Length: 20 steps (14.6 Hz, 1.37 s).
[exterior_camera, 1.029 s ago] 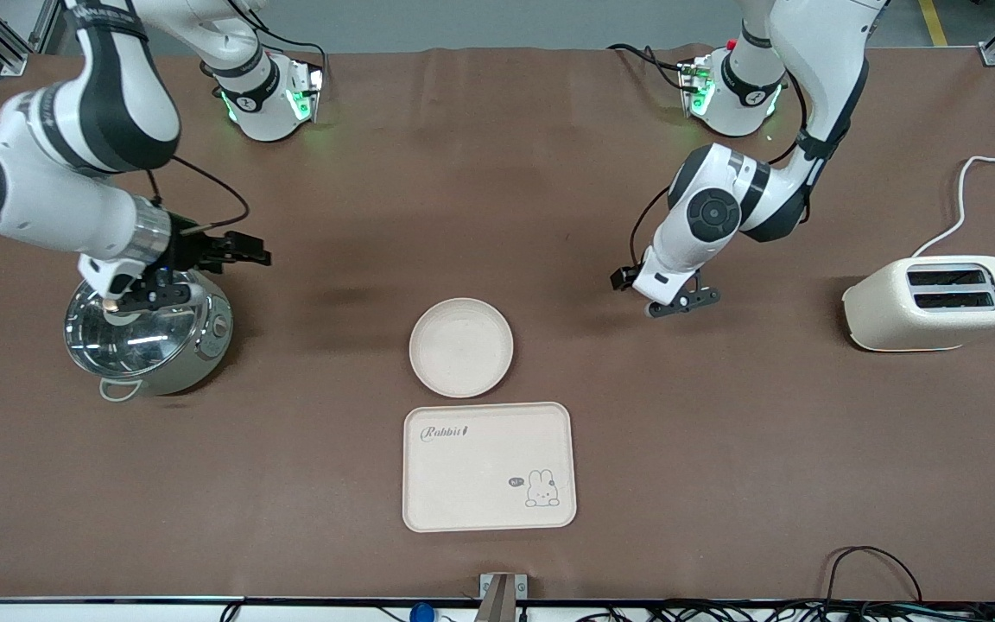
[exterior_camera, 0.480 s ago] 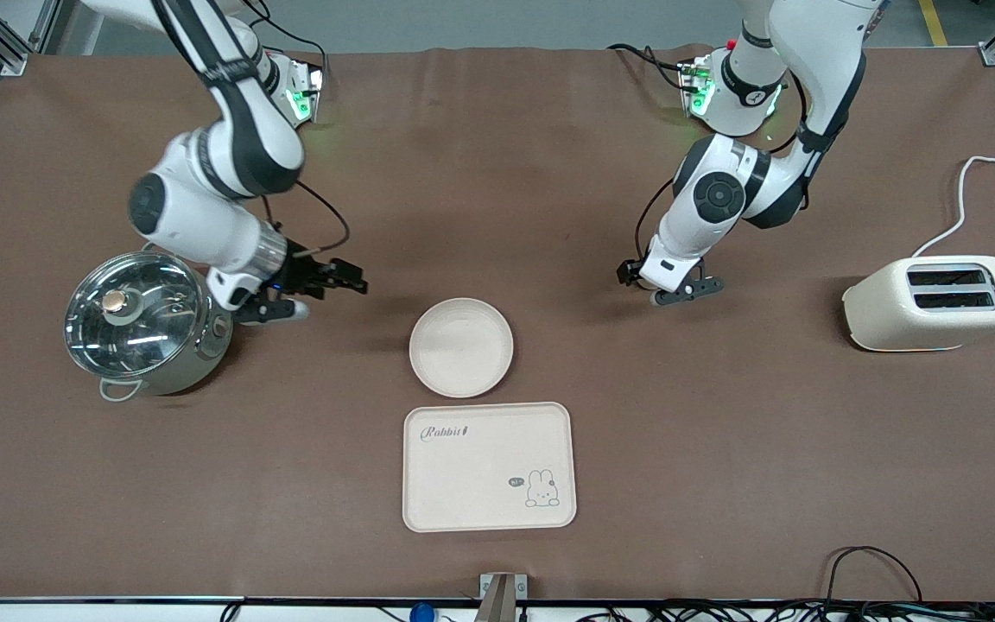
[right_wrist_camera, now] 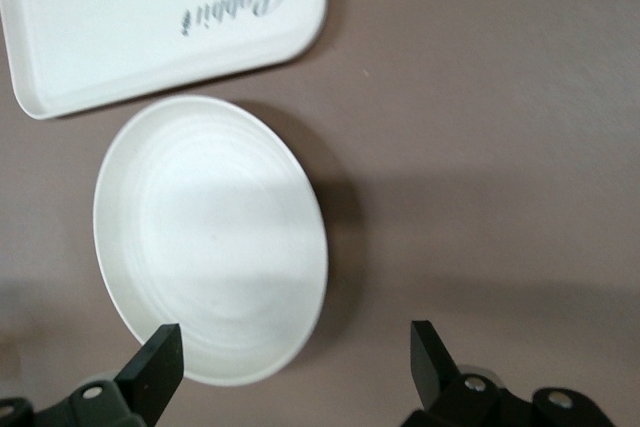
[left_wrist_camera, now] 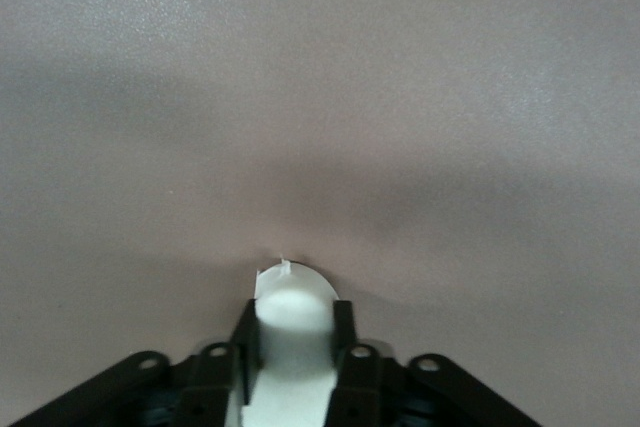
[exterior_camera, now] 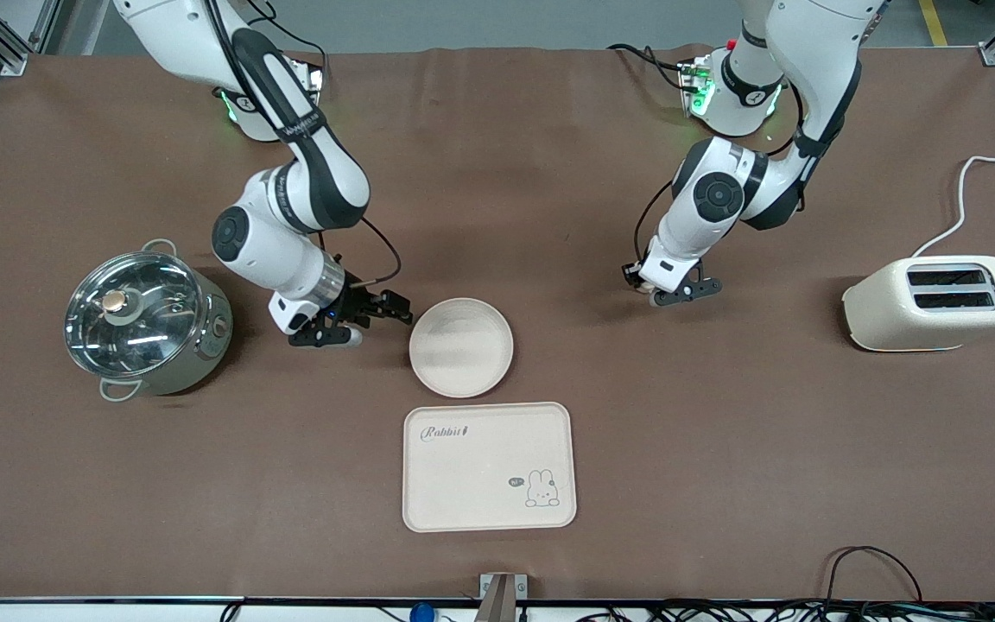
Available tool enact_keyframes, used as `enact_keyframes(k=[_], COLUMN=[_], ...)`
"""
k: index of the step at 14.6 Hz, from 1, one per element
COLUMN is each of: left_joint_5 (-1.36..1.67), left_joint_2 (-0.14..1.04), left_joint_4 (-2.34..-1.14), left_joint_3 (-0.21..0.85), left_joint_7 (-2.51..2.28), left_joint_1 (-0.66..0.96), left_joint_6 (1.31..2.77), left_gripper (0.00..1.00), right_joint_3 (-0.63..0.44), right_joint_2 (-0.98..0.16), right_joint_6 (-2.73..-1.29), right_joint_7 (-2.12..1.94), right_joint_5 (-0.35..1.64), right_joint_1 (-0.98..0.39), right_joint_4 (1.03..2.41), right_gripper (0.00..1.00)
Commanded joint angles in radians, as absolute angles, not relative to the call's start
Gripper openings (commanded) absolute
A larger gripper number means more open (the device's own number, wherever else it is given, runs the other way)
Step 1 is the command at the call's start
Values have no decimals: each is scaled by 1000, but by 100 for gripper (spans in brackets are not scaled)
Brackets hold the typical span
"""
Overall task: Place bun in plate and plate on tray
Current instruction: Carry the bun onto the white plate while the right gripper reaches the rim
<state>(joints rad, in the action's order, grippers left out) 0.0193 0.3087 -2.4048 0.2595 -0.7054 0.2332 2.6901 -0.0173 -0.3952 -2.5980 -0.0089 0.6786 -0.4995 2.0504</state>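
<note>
Overhead, a brown table [exterior_camera: 722, 449] fills the front view, with cables trailing along its near edge. A steel pot [exterior_camera: 145, 324] with a glass lid sits toward the right arm's end, a cream toaster [exterior_camera: 938, 302] toward the left arm's end. The plate [exterior_camera: 461, 347] lies mid-table, bare, and the tray [exterior_camera: 489, 466] lies just nearer the camera than it, apart from it by a thin gap. The right gripper [exterior_camera: 349, 326] hangs low just beside the plate's rim on the pot's side; its wrist view shows the fingers [right_wrist_camera: 155, 367] spread wide with nothing between them. The left gripper [exterior_camera: 677, 292] hovers low over bare table between the plate and the toaster, its fingers closed on the bun [left_wrist_camera: 292, 332], a pale rounded lump.
</note>
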Motion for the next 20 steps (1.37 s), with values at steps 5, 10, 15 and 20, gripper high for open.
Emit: enact_keyframes(k=[5, 10, 15, 20], left_joint_5=[-2, -6, -5, -6], left_joint_2=[357, 582, 799, 844], left_joint_4=[-2024, -1671, -1456, -1434], left_joint_3=[287, 285, 278, 276], left_joint_7=[-855, -980, -1046, -1071], left_joint_1=[331, 452, 515, 535], left_joint_6=[2421, 2329, 2442, 2534], left_gripper=[1, 0, 1, 63], right_joint_3=[-32, -32, -32, -37], right_joint_2=[-537, -537, -534, -551], right_joint_6=[-2706, -2704, -2701, -2706], right_joint_7=[-18, -20, -12, -12], right_joint_5=[597, 563, 563, 561], right_joint_1=[-549, -546, -569, -617], right_joint_4=[1942, 1944, 1967, 1960], right_gripper=[100, 100, 100, 85])
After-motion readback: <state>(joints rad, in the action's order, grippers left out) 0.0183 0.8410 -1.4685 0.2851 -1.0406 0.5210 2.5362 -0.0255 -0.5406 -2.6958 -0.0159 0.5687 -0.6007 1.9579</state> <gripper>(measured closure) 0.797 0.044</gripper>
